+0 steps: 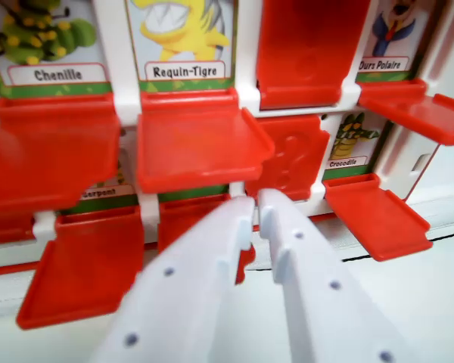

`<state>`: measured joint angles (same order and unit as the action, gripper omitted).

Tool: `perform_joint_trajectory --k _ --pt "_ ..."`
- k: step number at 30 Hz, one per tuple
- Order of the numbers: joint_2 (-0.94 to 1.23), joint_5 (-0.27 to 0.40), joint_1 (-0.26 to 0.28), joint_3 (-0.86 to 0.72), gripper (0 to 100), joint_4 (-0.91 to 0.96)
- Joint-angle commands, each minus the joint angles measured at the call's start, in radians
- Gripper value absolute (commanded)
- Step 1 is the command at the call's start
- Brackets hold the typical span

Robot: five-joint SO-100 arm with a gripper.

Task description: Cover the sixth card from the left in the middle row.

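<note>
Before white plastic board [246, 91]: pale ribbed claw [255, 201] clenched, empty, tips near raised glossy red flap [291, 155].

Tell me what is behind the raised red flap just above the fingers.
The raised red flap stands upright and hides its card completely; no picture or name shows. Beside it, the Crocodile card is uncovered.

On the white game board [119, 76], cards read "Chenille" [58, 74], "Requin-Tigre" [185, 72] just beside it, "Ours Polaire" [383, 65], and below, "Crocodile" [343, 162] and "Serpent" [98, 192].
</note>
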<state>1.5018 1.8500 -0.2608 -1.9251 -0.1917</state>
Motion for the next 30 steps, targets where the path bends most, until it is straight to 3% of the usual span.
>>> perform_joint_trajectory --k 1,15,30 --pt "-0.012 -0.006 0.018 0.141 0 0.025" --pt "-0.106 -0.023 0.049 0.241 0 0.028" --pt "-0.129 -0.038 0.04 0.371 0 0.044"
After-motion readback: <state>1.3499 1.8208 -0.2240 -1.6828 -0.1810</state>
